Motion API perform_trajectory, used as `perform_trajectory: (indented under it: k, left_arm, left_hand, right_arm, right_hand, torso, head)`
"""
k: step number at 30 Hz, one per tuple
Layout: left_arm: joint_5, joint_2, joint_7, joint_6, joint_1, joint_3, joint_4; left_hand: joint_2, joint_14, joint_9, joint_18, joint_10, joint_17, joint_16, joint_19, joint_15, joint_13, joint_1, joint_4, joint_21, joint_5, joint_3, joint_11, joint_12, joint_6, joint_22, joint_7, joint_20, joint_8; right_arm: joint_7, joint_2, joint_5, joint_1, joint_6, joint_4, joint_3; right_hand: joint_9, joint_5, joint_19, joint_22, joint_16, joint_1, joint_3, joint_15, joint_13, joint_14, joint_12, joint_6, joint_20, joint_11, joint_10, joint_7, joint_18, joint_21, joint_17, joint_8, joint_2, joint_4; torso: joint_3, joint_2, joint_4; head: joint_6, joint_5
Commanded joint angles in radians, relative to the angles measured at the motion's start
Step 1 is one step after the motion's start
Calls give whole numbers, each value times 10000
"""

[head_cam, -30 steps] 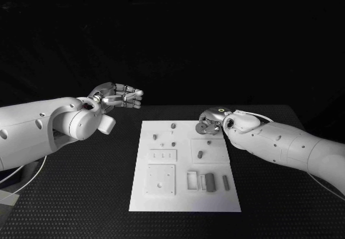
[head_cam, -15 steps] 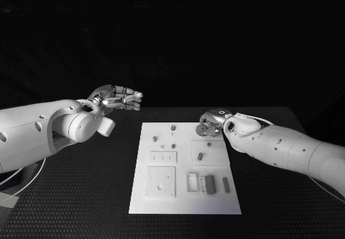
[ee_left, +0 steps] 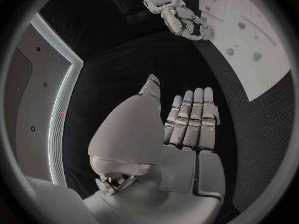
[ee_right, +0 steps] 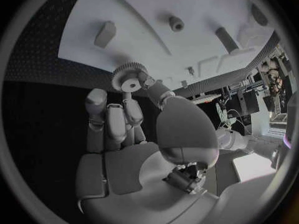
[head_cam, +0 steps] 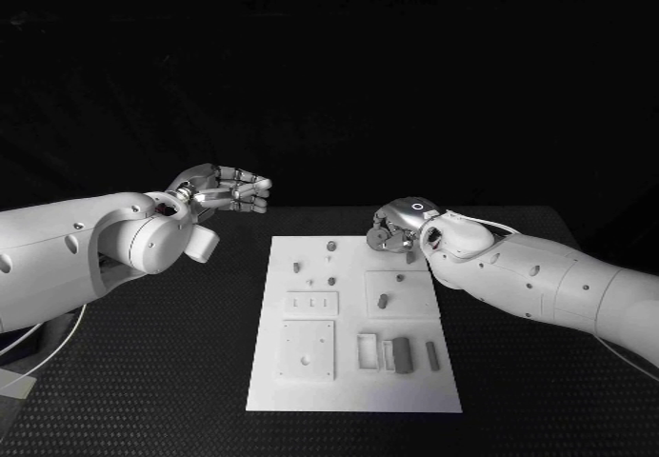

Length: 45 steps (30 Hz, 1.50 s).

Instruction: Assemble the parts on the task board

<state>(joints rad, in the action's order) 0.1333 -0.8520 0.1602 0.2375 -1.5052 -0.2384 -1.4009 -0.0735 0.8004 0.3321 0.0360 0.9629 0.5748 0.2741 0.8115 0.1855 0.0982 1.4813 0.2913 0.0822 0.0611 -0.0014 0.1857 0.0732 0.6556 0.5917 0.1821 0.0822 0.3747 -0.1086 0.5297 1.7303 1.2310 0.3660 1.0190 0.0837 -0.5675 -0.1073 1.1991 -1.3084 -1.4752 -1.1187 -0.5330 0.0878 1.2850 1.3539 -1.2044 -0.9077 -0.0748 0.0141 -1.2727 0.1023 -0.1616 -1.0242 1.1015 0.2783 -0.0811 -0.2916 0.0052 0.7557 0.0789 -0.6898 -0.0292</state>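
Observation:
The white task board (head_cam: 354, 390) lies in the middle of the black table. Small grey parts stand or lie on it: a peg (head_cam: 331, 245) near its far edge, a short piece (head_cam: 383, 299) in the middle, two bars (head_cam: 401, 352) near the front. My right hand (head_cam: 397, 229) hovers over the board's far right corner and pinches a small toothed gear (ee_right: 129, 78) between thumb and fingertips. The board (ee_right: 124, 10) lies below that gear. My left hand (head_cam: 221, 187) is raised off the board's far left side, its fingers (ee_left: 193, 117) straight and side by side, holding nothing.
Black mat surrounds the board on all sides. Both white forearms reach in from the table's sides. In the left wrist view the right hand (ee_left: 181, 17) hangs by the board (ee_left: 246, 40).
My right hand has lifted and drawn slightly toward the board's far edge, the gear still in it. The left hand has hardly moved.

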Motion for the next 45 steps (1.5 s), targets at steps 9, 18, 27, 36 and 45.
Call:
perform_trajectory:
  k: [9, 18, 27, 36, 45]
  left_arm:
    - [33, -57, 68, 24, -21, 12, -88]
    - [37, -19, 61, 22, -23, 14, -92]
    - [37, 20, 40, -2, -24, 14, -69]
    - [67, 164, 60, -31, -18, 10, 77]
    - [67, 158, 57, 1, -20, 10, 94]
  left_hand:
    - [-83, 91, -5, 133, -38, 13, -42, 52, -13, -14, 7, 8, -39, -50, 12, 14, -40, 84, -10, 358, 14, -44]
    - [-89, 93, -5, 132, -39, 16, -45, 53, -13, -15, 8, 9, -41, -49, 11, 15, -41, 83, -11, 359, 14, -47]
    - [-87, 95, -5, 132, -41, 18, -48, 55, -13, -16, 6, 10, -43, -49, 12, 17, -42, 83, -11, 361, 14, -49]
    - [-86, 95, -5, 131, -45, 20, -51, 57, -12, -18, 5, 11, -44, -49, 12, 18, -44, 80, -12, 362, 15, -53]
    - [-86, 95, -6, 130, -49, 23, -55, 57, -12, -20, 2, 11, -47, -49, 11, 20, -46, 77, -13, 364, 15, -57]
  right_arm:
    - [-507, -163, 904, 94, 296, 1191, -27]
    - [-693, -824, 1152, 61, 166, 1264, 17]
    - [-781, -1392, 1284, -106, -12, 777, 193]
    - [-766, -1582, 1406, -222, -72, 476, 237]
    - [-774, -1746, 1639, -243, 10, 299, 282]
  right_hand:
    - [-266, -66, 92, -158, -34, 89, -47, 58, -49, 20, -7, -293, -45, -33, -69, 197, -1002, -46, 14, -8, -123, 52]
    - [-261, -67, 106, -152, -29, 126, -60, 59, -69, 15, 10, -285, -50, -32, -67, 199, -1002, -40, -8, -29, -165, 71]
    - [-245, -69, 117, -143, -20, 171, -87, 53, -120, 6, 65, -238, -54, -21, -33, 212, -1002, -24, -36, -79, -205, 86]
    - [-240, -71, 120, -141, -19, 174, -102, 50, -126, 7, 70, -227, -57, -18, -32, 216, -1002, -19, -38, -92, -202, 86]
    - [-239, -71, 124, -139, -21, 174, -114, 47, -135, 15, 77, -229, -59, -16, -29, 217, -1002, -16, -26, -98, -201, 83]
  torso:
    - [5, 0, -3]
    - [-2, 8, 16]
    - [-8, 10, 55]
    - [-25, 18, 16]
    - [-1, 9, 37]
  head:
    - [69, 53]
    - [84, 121]
    - [64, 92]
    - [30, 101]
    - [26, 91]
